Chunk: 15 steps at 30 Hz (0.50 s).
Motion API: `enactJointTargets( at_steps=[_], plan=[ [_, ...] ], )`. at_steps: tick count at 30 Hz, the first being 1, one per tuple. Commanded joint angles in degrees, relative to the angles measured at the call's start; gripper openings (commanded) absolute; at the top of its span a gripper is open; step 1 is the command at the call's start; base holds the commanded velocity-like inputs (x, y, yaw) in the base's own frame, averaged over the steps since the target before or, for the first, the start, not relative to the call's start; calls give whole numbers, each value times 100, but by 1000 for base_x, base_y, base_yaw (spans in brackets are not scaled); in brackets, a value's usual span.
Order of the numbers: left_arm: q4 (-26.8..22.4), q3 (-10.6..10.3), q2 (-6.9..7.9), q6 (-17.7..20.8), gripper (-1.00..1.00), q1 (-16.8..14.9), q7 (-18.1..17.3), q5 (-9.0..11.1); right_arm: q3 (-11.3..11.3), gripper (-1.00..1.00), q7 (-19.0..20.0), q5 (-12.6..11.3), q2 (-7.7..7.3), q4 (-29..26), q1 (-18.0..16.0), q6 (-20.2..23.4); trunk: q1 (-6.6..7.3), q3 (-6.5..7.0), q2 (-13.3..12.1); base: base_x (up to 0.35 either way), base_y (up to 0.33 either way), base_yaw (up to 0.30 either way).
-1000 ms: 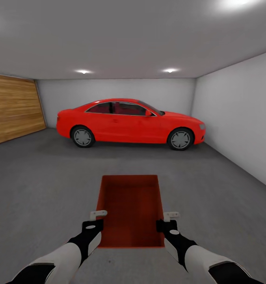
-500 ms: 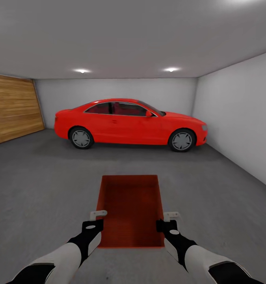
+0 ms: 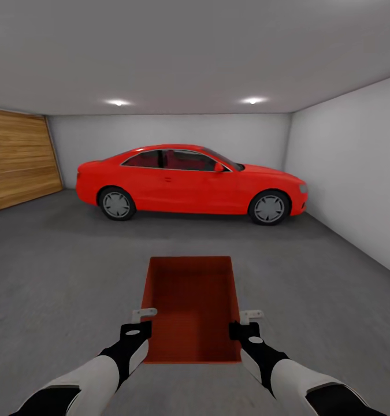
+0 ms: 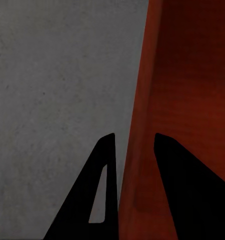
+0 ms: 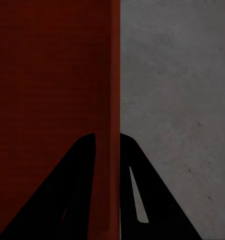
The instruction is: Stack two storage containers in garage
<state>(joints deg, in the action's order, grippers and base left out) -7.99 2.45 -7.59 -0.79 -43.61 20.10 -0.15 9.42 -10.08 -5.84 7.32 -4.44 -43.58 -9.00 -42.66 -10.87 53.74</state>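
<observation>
Bins: one orange-red open-top bin (image 3: 190,306), rectangular, its inside finely ribbed.
Hands: two, the left hand (image 3: 141,321) and the right hand (image 3: 245,322), each on a black-and-white arm.
Cars: one red car (image 3: 190,182), side-on, two wheels in view.
Ceiling lights: two round lights (image 3: 118,103) lit at the far end.
Bin position: held in front of the robot, between the two hands, above the floor (image 3: 62,271); its long sides run away from the robot.
Left hand: closed on the bin's left wall near the end closest to the robot. In the left wrist view one finger (image 4: 98,195) lies outside the wall and the other inside, with the wall of the bin (image 4: 142,150) between them.
Right hand: closed on the bin's right wall, level with the left hand. In the right wrist view the wall (image 5: 110,120) stands between the two fingers (image 5: 137,195), which press close on either side.
Bin contents: nothing visible inside.
Floor: dark grey matte concrete, slightly mottled, bare around the bin.
Room: a garage with pale grey walls (image 3: 345,167) and a grey ceiling.
Left side of room: a wide panel of horizontal wood planks (image 3: 18,159).
Car position: parked along the far wall, well apart from the bin.
</observation>
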Motion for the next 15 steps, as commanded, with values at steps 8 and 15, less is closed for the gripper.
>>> enactJointTargets(
  at_steps=[8,15],
  plan=[
    [17,110,241,-9,-100,3,29,41,-362,-100,-134,-22,-32,-13,-13,-232,-4,-8,6,321,0,0],
    [17,107,241,-9,-100,4,29,41,-362,-100,-137,-22,-29,-13,-13,-217,-4,-8,6,321,0,0]
  ],
)
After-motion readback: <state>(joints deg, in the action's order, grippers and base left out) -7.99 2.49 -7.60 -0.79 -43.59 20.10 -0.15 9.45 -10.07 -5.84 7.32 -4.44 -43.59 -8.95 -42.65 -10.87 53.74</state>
